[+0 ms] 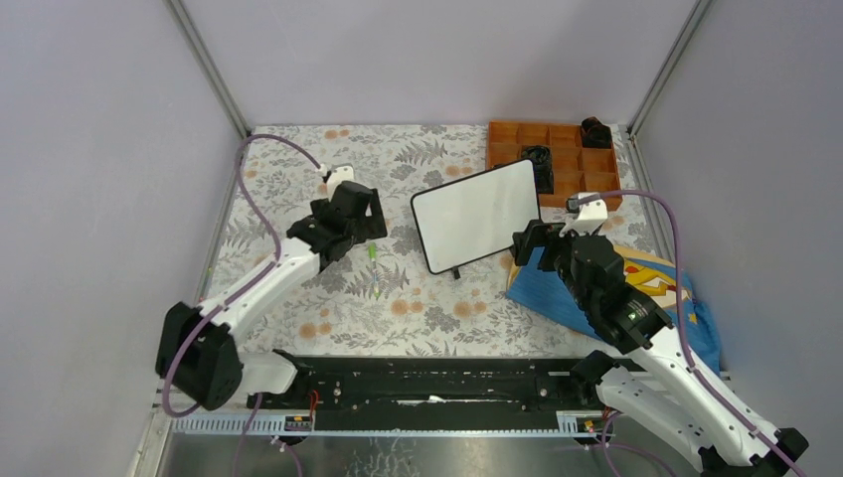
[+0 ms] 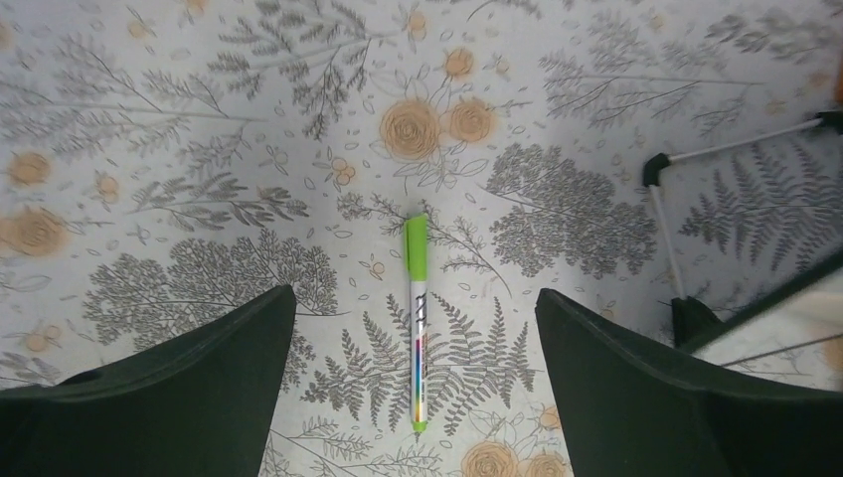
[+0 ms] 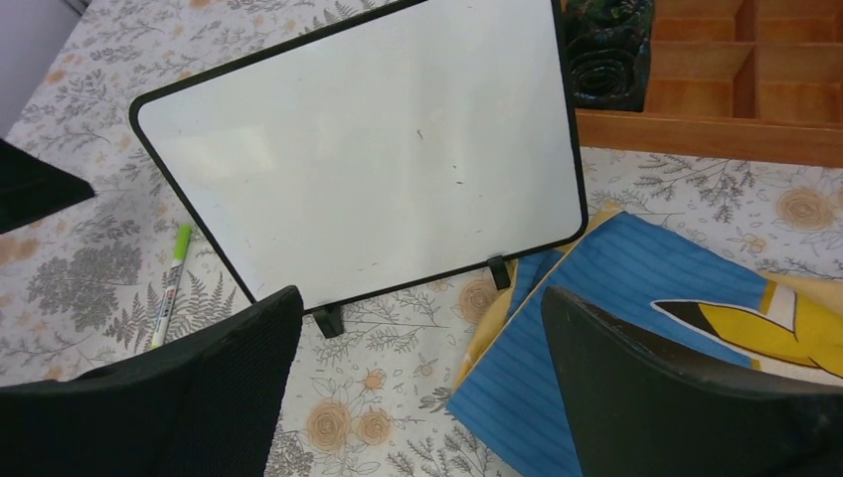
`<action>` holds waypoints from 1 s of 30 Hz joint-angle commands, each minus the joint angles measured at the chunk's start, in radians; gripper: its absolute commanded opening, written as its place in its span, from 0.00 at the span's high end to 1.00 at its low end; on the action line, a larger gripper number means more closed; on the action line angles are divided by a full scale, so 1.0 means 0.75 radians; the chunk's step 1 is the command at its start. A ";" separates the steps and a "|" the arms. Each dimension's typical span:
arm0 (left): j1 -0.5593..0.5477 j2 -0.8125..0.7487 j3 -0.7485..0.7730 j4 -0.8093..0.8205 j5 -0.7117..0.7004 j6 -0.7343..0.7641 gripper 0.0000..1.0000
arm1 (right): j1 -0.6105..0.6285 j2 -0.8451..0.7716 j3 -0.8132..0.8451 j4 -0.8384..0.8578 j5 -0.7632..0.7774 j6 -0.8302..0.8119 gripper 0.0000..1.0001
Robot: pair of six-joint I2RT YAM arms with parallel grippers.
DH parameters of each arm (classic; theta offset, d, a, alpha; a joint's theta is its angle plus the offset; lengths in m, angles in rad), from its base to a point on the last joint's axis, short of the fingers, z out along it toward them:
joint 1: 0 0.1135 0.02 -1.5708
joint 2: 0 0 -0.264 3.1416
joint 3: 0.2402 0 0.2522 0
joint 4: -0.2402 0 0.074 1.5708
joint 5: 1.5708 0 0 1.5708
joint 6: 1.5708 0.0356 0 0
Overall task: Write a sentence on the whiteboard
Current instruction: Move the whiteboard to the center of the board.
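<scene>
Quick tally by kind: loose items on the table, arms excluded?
White rectangular whiteboard with black frame: 1
Green marker pen: 1
Blue printed cloth: 1
Orange compartment tray: 1
Small black objects at the tray: 2
Total: 6

Whiteboard point(image 1: 477, 214) sits mid-desk, skewed to the arms, its face plain white. Left end effector point(image 1: 366, 231) hangs over the floral desk point(image 1: 298, 293) just left of the board, and there's a green marker point(image 1: 372, 252) lying right beside it. Right end effector point(image 1: 525, 241) is close in at the board's near right corner, over the edge of the blue cloth point(image 1: 552, 293). Orange tray point(image 1: 557, 164) sits behind the board, back right.
</scene>
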 commanded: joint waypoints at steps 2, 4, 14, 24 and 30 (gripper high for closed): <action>0.092 0.190 0.079 -0.026 0.209 -0.079 0.09 | 0.006 -0.023 -0.021 0.016 -0.130 0.053 0.05; 0.103 0.273 0.122 -0.020 0.234 -0.068 0.14 | 0.008 -0.027 -0.033 0.021 -0.167 0.063 0.06; 0.145 0.576 0.244 -0.038 0.299 -0.043 0.28 | 0.006 -0.073 -0.068 -0.023 -0.151 0.065 0.09; 0.158 0.682 0.278 -0.094 0.279 -0.013 0.35 | 0.006 -0.095 -0.079 -0.034 -0.141 0.066 0.09; 0.158 0.650 0.274 -0.098 0.255 -0.038 0.37 | 0.006 -0.087 -0.090 -0.024 -0.141 0.075 0.09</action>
